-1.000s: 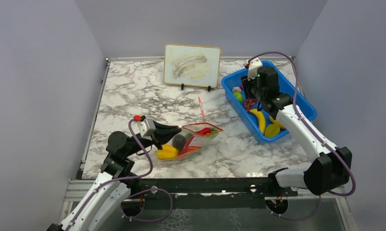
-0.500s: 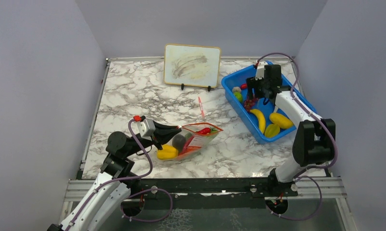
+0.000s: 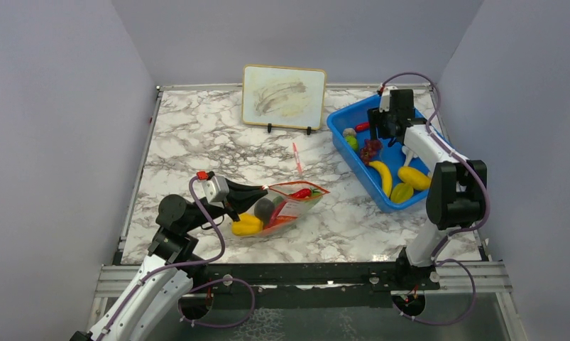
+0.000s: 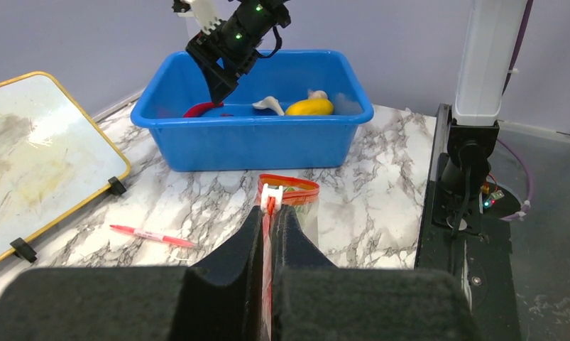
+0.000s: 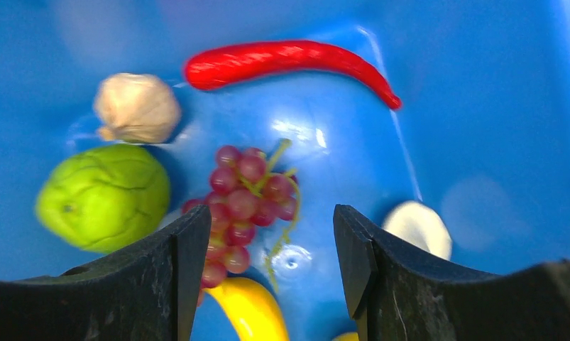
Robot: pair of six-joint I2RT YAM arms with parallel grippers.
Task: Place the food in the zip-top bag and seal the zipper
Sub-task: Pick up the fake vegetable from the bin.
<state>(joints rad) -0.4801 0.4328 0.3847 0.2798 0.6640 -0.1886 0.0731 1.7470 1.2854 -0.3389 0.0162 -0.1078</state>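
Right wrist shows grapes [image 5: 243, 202] beneath the open right pincer [image 5: 267, 213]; left pincer [image 4: 270, 212] pinches the zipper [image 4: 289, 177].

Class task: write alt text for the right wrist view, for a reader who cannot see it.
The right gripper hangs open above a blue bin, with a bunch of red grapes showing between its jaws. Also in the bin lie a red chili, a beige bulb, a green fruit and a white piece.

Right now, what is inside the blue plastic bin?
The blue plastic bin holds a red chili, a beige bulb, a green fruit, purple grapes, a banana and a yellow fruit. The right gripper hides part of its floor.
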